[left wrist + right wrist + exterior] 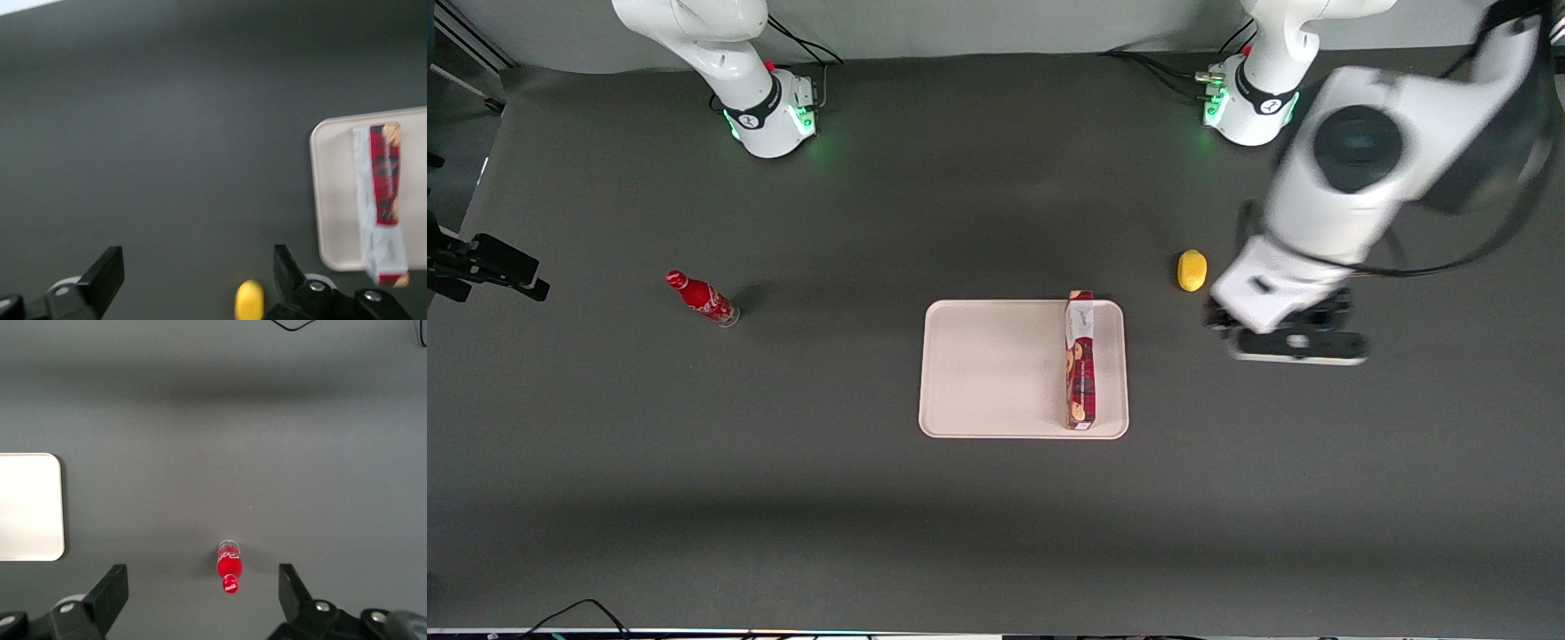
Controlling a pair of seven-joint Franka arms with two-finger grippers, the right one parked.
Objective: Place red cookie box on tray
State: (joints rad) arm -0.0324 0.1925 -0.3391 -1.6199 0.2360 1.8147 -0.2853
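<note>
The red cookie box (1080,360) stands on its long narrow edge on the pale pink tray (996,369), along the tray's short side nearest the working arm. The left wrist view shows the same box (383,193) on the tray (337,193). My left gripper (1294,342) hovers over the bare mat beside the tray, toward the working arm's end of the table and apart from the box. Its fingers are open (197,263) with nothing between them.
A small yellow lemon-like object (1192,270) lies on the mat close to my gripper, and the left wrist view shows this yellow object (249,300) too. A small red soda bottle (703,300) stands toward the parked arm's end of the table.
</note>
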